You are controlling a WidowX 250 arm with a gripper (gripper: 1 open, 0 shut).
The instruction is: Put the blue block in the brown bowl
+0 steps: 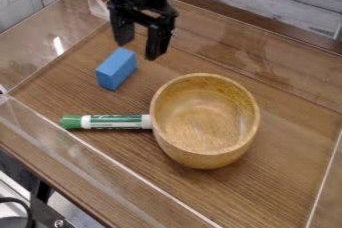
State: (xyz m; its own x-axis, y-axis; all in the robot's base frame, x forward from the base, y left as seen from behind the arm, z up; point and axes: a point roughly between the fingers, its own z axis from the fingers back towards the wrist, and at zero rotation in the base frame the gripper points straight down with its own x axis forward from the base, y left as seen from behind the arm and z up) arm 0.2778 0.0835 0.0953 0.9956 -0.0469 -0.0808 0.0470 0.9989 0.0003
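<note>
The hand (142,44) hangs wide open and empty just behind the blue block (116,68), which lies on the table (287,82) left of the brown bowl (203,121); it looks light, rigid and best pinched across its narrow sides.

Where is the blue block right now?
In the camera view the blue block lies on the table left of centre, apart from the brown bowl at its lower right, above the marker pen, just below the open gripper.
</note>
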